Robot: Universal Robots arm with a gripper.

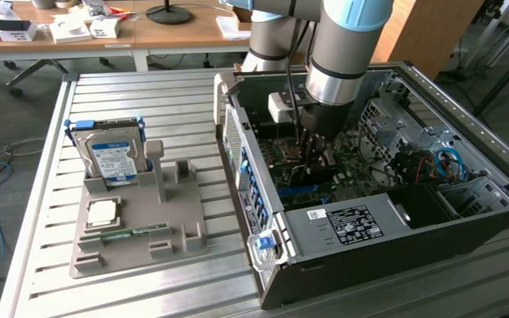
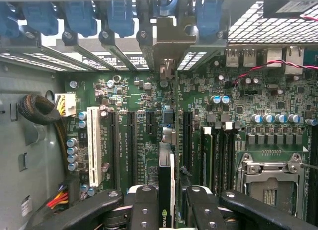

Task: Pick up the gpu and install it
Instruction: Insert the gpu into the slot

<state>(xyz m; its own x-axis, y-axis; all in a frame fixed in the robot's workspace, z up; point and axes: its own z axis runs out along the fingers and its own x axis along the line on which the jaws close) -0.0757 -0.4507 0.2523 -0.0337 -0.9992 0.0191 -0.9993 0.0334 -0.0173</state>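
End effector (image 2: pixel 169 202) clamped on gpu (image 2: pixel 166 178); card edge-on over motherboard (image 2: pixel 131 135), long axis pointing at rear slots (image 2: pixel 119 53).

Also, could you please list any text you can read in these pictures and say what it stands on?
"NVIDIA", with its logo: on the gpu between the gripper's fingers, partly cut off at the picture's edge.
Blue label on the hard drive: too blurred to read.
White label on the grey box in the case: too small to read.
White print on the motherboard: too small to read.
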